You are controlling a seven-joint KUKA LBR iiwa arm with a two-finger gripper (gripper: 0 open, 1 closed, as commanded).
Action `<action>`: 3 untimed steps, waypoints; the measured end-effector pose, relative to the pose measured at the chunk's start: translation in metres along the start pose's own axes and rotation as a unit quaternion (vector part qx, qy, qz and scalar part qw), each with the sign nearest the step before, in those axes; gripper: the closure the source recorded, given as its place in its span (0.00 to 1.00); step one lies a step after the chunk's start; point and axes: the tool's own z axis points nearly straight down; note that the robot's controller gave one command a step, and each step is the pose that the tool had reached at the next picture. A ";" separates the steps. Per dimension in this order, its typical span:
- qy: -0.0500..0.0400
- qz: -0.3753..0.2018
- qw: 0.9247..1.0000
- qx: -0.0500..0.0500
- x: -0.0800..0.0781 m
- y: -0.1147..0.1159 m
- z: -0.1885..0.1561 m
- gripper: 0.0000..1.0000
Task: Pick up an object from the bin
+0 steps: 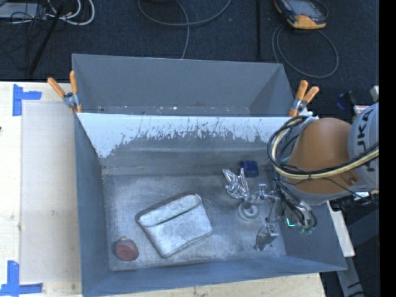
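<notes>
Three loose things: all lie apart from one another on the floor of the grey metal bin (185, 91), none heaped.
Grey pad: a flat, pale grey pad (176, 223) with rounded corners lies slantwise in the middle of the floor, toward the near wall. It is the biggest thing in there.
Red disc: a small round red disc (125, 249) sits in the near left corner, close to the pad's left end but clear of it.
Foil lump: the crumpled silvery lump (234, 183) right of centre, toward the far slope, is one of the gripper's fingers.
Blue block: a small dark blue block (249, 167) sits just behind the lump, at the foot of the far slope.
Pale ring: the small, pale, round ring (249, 211) just in front of the lump is the gripper's suction cup.
Arm: the arm (365, 147) reaches in from the right, with its rounded orange cover (322, 156) and looped cables (281, 147) over the bin's right side.
Gripper: the gripper (267, 235) hangs low over the right part of the floor, about midway between front and back and a little right of the pad.
Grip: from where I stand I cannot tell whether it is wide or narrow, as the dark metal parts run together.
Nearest thing: the blue block, just behind the gripper. I cannot tell whether the two touch.
</notes>
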 end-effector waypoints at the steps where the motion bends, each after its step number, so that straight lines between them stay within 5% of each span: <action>1: -0.004 0.165 0.986 -0.001 -0.080 -0.030 0.053 0.00; 2: -0.010 0.021 1.000 0.001 -0.053 -0.023 0.052 0.00; 3: -0.011 0.020 1.000 0.001 -0.054 -0.022 0.050 1.00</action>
